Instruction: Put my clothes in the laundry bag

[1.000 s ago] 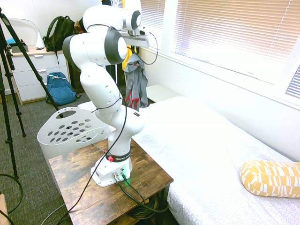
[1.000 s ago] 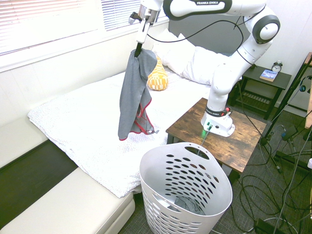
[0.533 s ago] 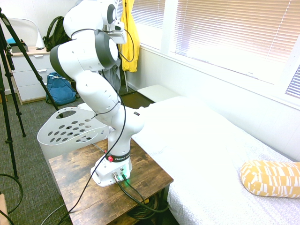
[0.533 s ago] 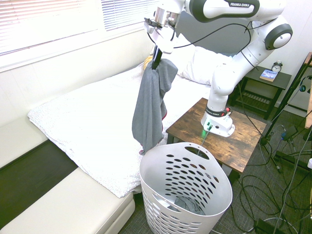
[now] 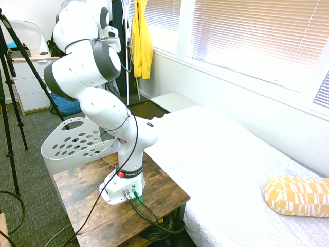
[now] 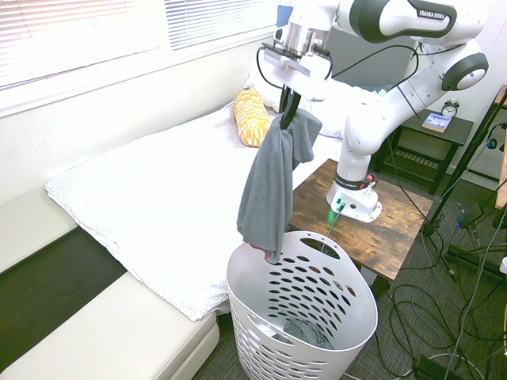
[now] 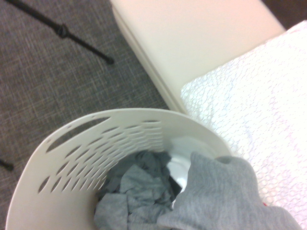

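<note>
- Bed with white textured cover runs along the window wall; seen lengthwise in the first exterior view
- Low cream bench at the foot of the bed, just beside the laundry basket; shows in the wrist view as a pale slab
- Wooden side table bears the arm, set against the bed's side
- Laundry basket, white plastic with oval holes, stands on the grey carpet between table and bench; rim and holes also in the first exterior view and from above in the wrist view
- Grey fabric already lies crumpled in the basket's bottom
- Clothes: grey garment hangs straight down from the gripper, bunched at the top, lower end touching the basket's near rim on the bed side, a sliver of red edging at its lowest fold; in the wrist view its grey bulk overlaps the rim
- Gripper points down above the basket's bed-side edge, fingers pinched closed on the garment's top fold; hidden behind the arm in the first exterior view
- Yellow jacket hangs by the window
- Yellow patterned pillow on the bed near the white pillows; also at the near corner in the first exterior view
- Blue backpack on the floor by a white dresser, mostly behind the arm
</note>
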Controlling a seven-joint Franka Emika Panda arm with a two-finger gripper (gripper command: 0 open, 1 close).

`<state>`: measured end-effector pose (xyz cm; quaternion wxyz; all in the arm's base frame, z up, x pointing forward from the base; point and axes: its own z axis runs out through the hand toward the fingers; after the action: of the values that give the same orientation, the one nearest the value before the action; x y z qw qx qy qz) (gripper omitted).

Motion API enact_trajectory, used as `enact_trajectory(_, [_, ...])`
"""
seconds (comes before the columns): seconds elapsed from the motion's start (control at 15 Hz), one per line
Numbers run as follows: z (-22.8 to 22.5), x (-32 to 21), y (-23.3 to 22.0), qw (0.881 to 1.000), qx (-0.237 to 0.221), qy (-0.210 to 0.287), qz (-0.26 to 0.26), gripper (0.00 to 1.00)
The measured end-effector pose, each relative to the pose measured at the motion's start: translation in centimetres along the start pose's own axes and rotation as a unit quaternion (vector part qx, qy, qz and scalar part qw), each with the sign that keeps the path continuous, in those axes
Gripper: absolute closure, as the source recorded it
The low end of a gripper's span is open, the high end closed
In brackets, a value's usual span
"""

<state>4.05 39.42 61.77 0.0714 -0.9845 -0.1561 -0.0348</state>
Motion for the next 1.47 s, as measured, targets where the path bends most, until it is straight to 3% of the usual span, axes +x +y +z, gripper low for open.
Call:
enact_trajectory(0.33, [7.9, -3.1, -1.3, 0.997, -0.016, -0.076, -0.015, 1.00])
enact_trajectory(0.6, [15.9, -3.6, -1.1, 0.994, -0.044, -0.103, -0.002, 1.00])
enact_trajectory(0.67, [17.6, -3.6, -1.1, 0.993, -0.051, -0.108, -0.001, 0.00])
enact_trajectory(1.47, [20.2, -4.3, -2.1, 0.990, -0.056, -0.124, -0.020, 0.00])
